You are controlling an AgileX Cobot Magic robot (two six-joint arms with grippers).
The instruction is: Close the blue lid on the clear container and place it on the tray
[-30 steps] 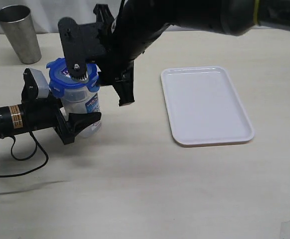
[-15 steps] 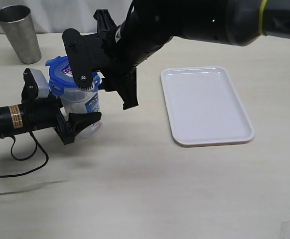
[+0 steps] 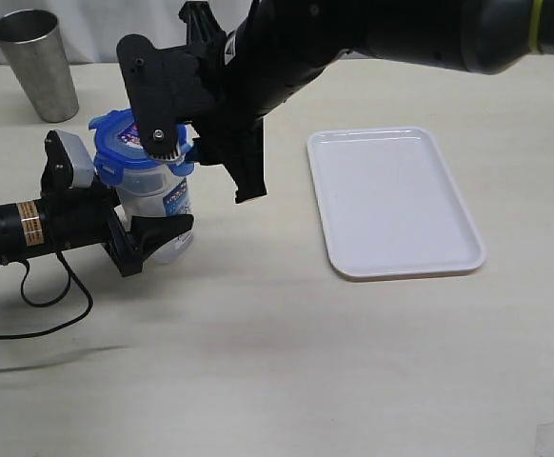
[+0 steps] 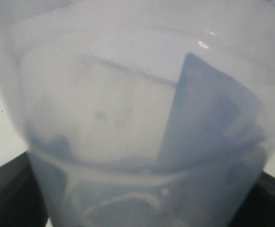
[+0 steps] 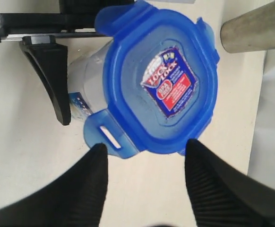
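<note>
Clear container (image 3: 153, 195): upright on the table (image 3: 286, 362), long axis vertical, mouth up, base down. The label near its base faces the exterior camera.

Blue lid (image 5: 163, 80): sits on the container's mouth, sticker face up. Four flaps show in part in the right wrist view: the two on the left stick outward, the two on the right show only as narrow edges, as if folded down. Cannot tell whether the lid is pressed fully home.

Left gripper (image 3: 168, 217): comes in from the left, lying low. Jaws are clamped on the clear container's lower half, with one finger across the near side at the base. The left wrist view is filled by the container wall.

Right gripper (image 5: 147, 147): hangs above the lid, jaws apart and gripping nothing. In the right wrist view the lid lies just beyond the two fingertips, with its slotted flap close to one of them.

Tray (image 3: 344, 262): flat on the table, well apart from the container, to its right in the exterior view.

Metal cup (image 3: 37, 62): upright at the back left.
</note>
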